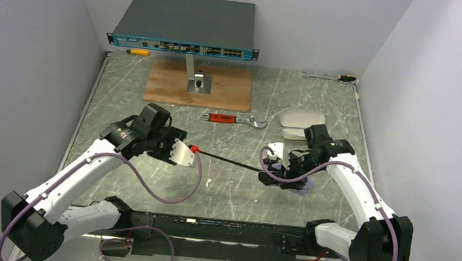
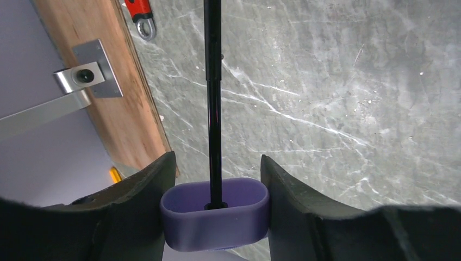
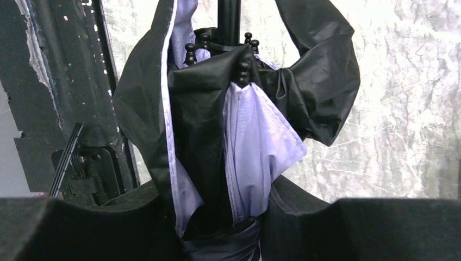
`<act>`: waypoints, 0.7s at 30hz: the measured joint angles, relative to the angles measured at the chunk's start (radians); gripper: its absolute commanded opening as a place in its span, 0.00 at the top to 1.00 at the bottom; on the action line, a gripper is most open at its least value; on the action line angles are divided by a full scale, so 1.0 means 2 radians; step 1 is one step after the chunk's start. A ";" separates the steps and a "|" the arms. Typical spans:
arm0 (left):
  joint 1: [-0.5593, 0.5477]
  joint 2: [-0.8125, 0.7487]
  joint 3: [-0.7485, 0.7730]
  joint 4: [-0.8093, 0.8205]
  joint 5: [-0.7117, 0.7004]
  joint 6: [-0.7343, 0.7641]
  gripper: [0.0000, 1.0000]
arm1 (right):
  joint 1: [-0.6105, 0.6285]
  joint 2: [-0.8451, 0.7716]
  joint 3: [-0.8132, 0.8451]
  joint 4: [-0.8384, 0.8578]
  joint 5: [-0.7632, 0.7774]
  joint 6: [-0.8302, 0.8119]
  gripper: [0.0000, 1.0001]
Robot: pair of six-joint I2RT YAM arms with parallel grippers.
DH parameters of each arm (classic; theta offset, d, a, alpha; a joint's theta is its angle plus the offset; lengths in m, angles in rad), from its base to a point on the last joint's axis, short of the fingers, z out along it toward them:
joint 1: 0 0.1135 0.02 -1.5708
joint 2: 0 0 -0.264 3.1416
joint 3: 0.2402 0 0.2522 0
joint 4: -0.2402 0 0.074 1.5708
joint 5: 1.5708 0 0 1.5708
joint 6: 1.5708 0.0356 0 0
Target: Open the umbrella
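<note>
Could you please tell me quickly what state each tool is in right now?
Left tool: closed on the handle.
Right tool: closed on the canopy.

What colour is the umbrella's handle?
The handle is lilac; the left wrist view shows it best.

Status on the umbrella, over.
Left gripper shut on umbrella handle, right gripper shut on folded canopy. Shaft extended between them, canopy not yet open. Wrench lies apart, nothing in the way.
</note>
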 measured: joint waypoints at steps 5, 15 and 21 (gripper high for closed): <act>-0.014 0.019 0.019 -0.018 -0.008 -0.018 0.98 | 0.006 0.010 0.005 -0.004 0.004 0.013 1.00; -0.116 0.050 0.027 -0.049 -0.100 -0.112 1.00 | 0.050 0.038 0.012 -0.027 0.066 0.068 1.00; -0.127 0.055 0.027 -0.048 -0.125 -0.174 1.00 | 0.067 0.039 0.014 -0.025 0.071 0.104 1.00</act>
